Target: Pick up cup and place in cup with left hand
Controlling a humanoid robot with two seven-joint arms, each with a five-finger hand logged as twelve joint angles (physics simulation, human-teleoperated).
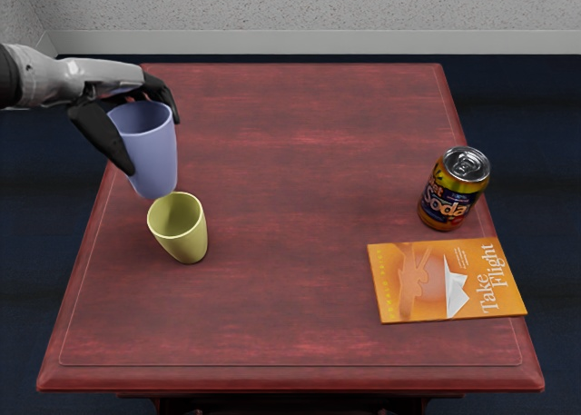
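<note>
Left hand [102, 115]: clasping the blue cup [156, 156]
Yellow cup [187, 243]: on the desk [290, 324], near the hand
Soda can [447, 197], book [408, 299]: well right of the hand

A soda can [451, 197] stands upright near the right edge of the reddish wooden counter [300, 188]. Just beside it, nearer the front, an orange "Take Flight" book [413, 292] lies flat. Behind are a dark blue floor [531, 161] and speckled grey wall [318, 4].
</note>
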